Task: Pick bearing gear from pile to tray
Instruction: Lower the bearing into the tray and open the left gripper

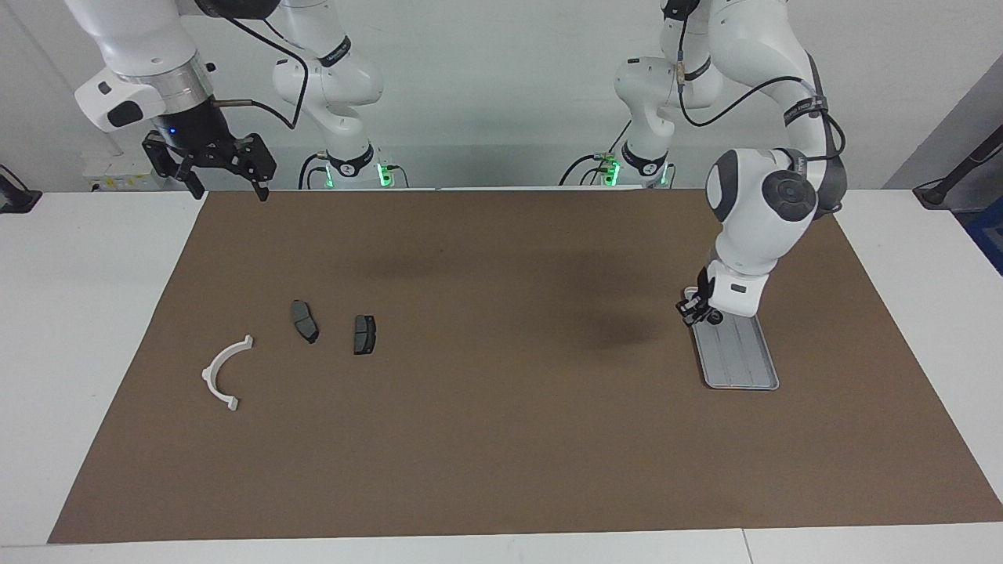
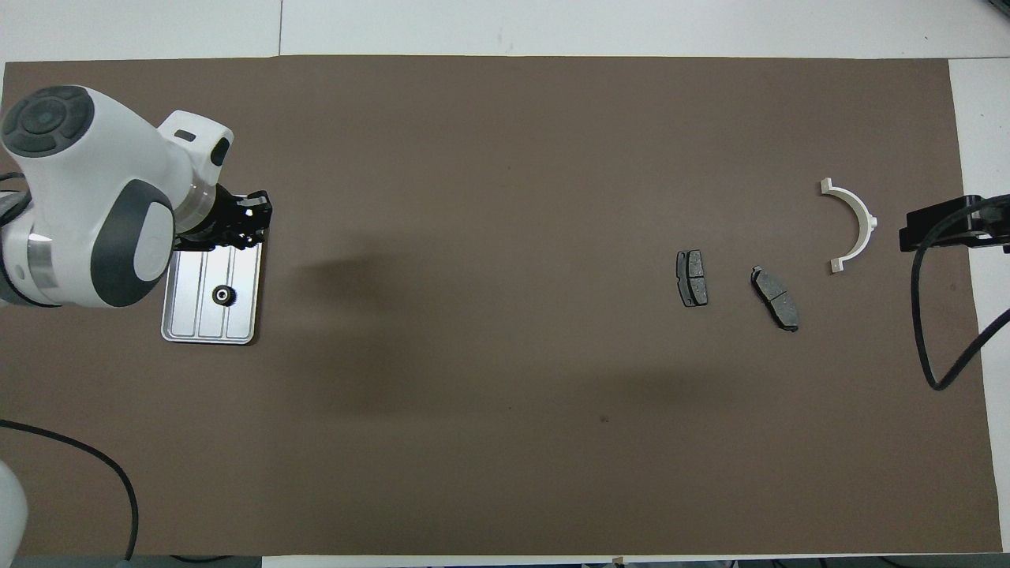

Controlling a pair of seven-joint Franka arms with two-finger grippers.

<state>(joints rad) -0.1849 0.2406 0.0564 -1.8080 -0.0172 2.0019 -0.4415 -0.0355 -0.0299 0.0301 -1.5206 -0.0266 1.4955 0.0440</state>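
Left gripper [image 1: 693, 312]: it hangs low over the tray's corner farthest from the robots, on the side toward the right arm's end. The fingers are nearly closed. A small dark piece shows at the tips in the facing view, but whether it is pinched there or is the gear lying on the tray cannot be told.
Right gripper [image 1: 227, 185]: it waits raised over the table, at the right arm's end. The fingers [image 1: 261, 191] are spread wide and hold nothing.
Tray [image 2: 186, 315]: silver and ribbed, it lies flat on the brown mat [image 2: 505, 442] near the left arm's end of the table.
Bearing gear [image 2: 223, 296]: small, black and round, it rests inside the tray.
Pile: two dark brake pads [image 1: 364, 334] lie side by side toward the right arm's end. The white half-ring bracket [image 1: 223, 374] lies closer to that end.
Hidden: in the overhead view the left arm covers the part of the tray farthest from the robots. The right gripper is cut off at that view's edge.
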